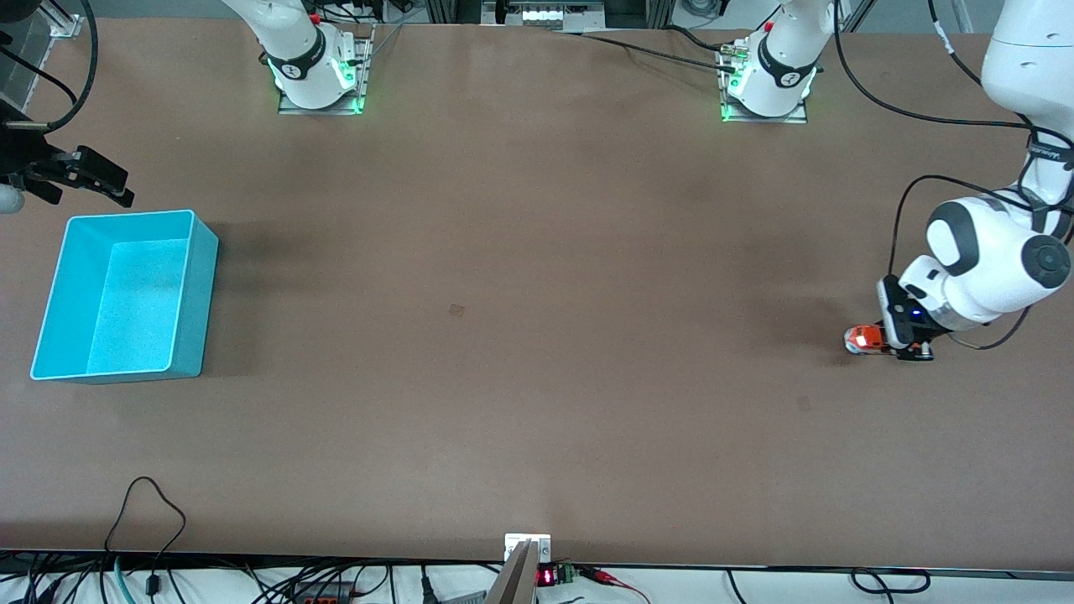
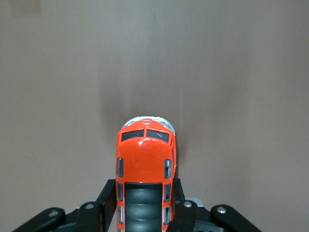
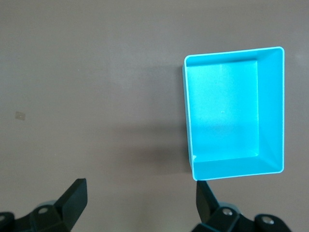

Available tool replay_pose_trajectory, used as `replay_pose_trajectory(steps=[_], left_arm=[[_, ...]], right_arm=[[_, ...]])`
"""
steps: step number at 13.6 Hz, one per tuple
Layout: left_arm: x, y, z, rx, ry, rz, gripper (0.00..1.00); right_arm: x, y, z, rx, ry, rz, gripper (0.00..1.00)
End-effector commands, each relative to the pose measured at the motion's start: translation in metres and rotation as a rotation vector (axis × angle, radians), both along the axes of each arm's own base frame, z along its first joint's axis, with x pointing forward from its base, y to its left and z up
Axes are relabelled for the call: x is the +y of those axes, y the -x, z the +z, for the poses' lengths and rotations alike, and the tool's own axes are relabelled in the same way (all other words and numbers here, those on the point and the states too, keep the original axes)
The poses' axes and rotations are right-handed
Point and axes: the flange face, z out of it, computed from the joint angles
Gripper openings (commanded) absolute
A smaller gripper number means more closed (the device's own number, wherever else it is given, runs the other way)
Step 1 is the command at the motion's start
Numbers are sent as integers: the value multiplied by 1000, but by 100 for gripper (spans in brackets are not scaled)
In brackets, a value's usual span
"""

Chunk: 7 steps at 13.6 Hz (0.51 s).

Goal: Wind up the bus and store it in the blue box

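Observation:
The small orange bus [image 1: 864,338] sits at table level near the left arm's end of the table. My left gripper [image 1: 885,342] is shut on its sides. In the left wrist view the bus [image 2: 145,154] points away from the camera, and the black fingers [image 2: 104,203] press both flanks around its dark roof. The blue box [image 1: 126,294] stands empty at the right arm's end of the table. My right gripper [image 1: 101,180] hangs open and empty over the table beside the box's farther edge. In the right wrist view the box [image 3: 231,111] lies past the spread fingers [image 3: 72,198].
The two arm bases [image 1: 319,75] stand along the table's farther edge. Cables [image 1: 151,512] run along the nearer edge. Bare brown tabletop [image 1: 537,319] lies between the bus and the box.

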Motion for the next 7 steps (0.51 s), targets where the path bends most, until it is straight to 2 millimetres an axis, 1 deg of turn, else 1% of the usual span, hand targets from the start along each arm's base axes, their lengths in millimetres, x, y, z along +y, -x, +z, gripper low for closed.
replay_pose_trajectory(steps=[1,4,6,7], left_arm=[[35,12,-34,40,14,-37,29],[65,19,-30,27,7,-38,29],[75,23,-31,27,6,-40,30],[77,24,-31,28,5,-48,30]], right_arm=[[1,3,5,-3,-11,5,100],[1,3,5,-3,-11,5,100],[1,3,4,-3,-11,5,100],[1,3,4,-3,-11,5,100]])
